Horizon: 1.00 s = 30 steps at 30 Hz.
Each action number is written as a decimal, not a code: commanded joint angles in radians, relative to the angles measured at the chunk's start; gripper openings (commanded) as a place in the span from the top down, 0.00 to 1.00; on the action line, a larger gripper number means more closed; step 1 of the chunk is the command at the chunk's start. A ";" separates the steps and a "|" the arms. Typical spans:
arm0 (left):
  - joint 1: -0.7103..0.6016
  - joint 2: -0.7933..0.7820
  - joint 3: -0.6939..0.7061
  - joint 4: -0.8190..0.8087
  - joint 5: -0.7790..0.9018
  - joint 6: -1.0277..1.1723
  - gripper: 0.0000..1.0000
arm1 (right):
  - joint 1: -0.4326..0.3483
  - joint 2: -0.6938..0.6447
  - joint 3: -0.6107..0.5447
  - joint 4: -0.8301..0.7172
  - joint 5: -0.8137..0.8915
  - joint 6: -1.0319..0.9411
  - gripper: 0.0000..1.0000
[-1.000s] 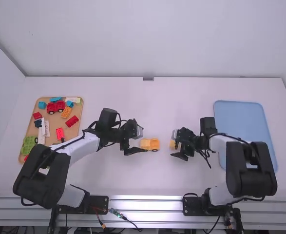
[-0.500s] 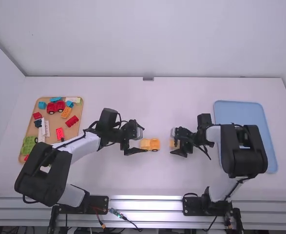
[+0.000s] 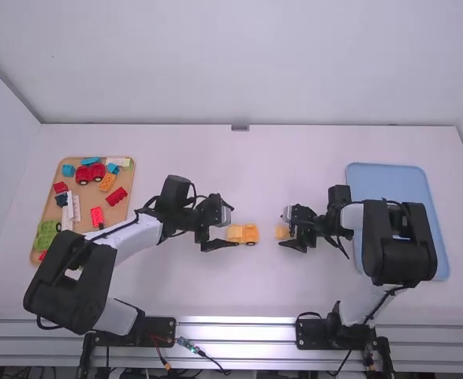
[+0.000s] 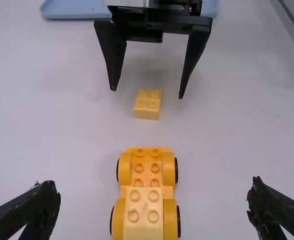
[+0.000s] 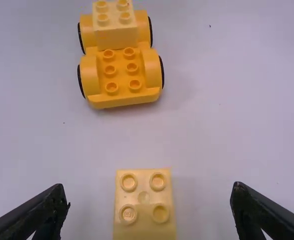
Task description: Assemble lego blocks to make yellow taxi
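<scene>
Well, the brown tray (image 3: 121,208) has red, blue, green and white blocks (image 3: 116,197). The left gripper (image 3: 229,227) and right gripper (image 3: 283,229) are wide open, holding nothing.

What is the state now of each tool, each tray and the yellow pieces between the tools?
Left tool, open
Right tool, open
Yellow car base, upright, pale block seated on one end
Loose yellow block, studs up, separate from the car base
Brown tray, loaded with bricks
Blue tray, lying flat
</scene>
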 commanded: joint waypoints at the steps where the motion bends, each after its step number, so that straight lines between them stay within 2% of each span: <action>1: 0.001 0.009 -0.006 -0.001 0.029 0.014 0.01 | 0.019 0.023 -0.001 0.025 -0.026 0.023 0.15; 6: 0.007 0.009 -0.006 -0.001 0.029 0.015 0.01 | 0.029 0.071 -0.001 0.072 0.001 0.090 0.14; 11: 0.007 0.009 -0.006 -0.001 0.028 0.015 0.01 | 0.002 0.079 0.000 0.065 -0.024 0.089 0.16; 14: 0.007 0.009 -0.006 -0.001 0.017 0.015 0.00 | -0.006 0.079 0.000 0.048 -0.031 0.068 0.20; 17: 0.007 0.009 -0.006 0.001 0.018 0.023 0.01 | -0.010 0.079 0.000 0.009 -0.031 0.016 0.35; 21: 0.007 0.009 -0.006 0.026 0.018 0.022 0.01 | -0.011 0.079 0.000 0.000 -0.027 0.018 0.36; 23: 0.007 0.009 -0.006 0.039 0.018 0.021 0.01 | -0.010 0.079 0.000 0.000 -0.027 0.022 0.39; 26: 0.007 0.009 -0.006 0.042 0.017 0.016 0.01 | 0.003 0.079 0.000 0.003 -0.024 0.022 0.50; 30: 0.002 0.009 -0.006 0.033 0.017 0.022 0.01 | 0.015 0.079 0.000 -0.004 0.008 0.022 0.53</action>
